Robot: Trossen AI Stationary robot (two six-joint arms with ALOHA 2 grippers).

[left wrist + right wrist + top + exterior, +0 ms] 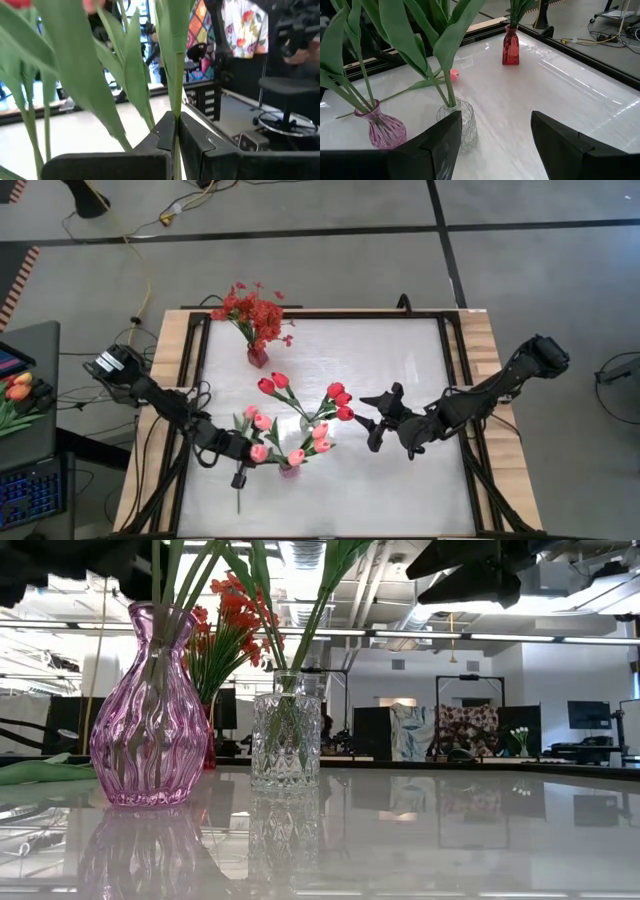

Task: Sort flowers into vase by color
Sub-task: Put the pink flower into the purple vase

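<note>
Most flowers are judged sorted, red tulips (338,399) standing in the clear vase (286,742) at table centre, while the left gripper (238,470), at seven o'clock, is clenched on a pink tulip (259,452) stem beside the pink vase (149,712), and the right gripper (374,422) waits released at three o'clock.

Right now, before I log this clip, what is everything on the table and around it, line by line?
Pink ribbed glass vase: one, front of the table, left of centre, holding pink tulip stems.
Clear cut-glass vase: one, beside the pink vase, holding red tulip stems.
Small red glass vase: one, far side of the table, holding a bushy spray of small red blossoms.
Pink tulip lying flat: one, on the white tabletop by the left arm.
Cables: several, on the grey floor beyond the table.
Left gripper: dark, near the pink vase, jaws shut on a green stem.
Right gripper: dark, right of the clear vase, jaws open, empty.
</note>
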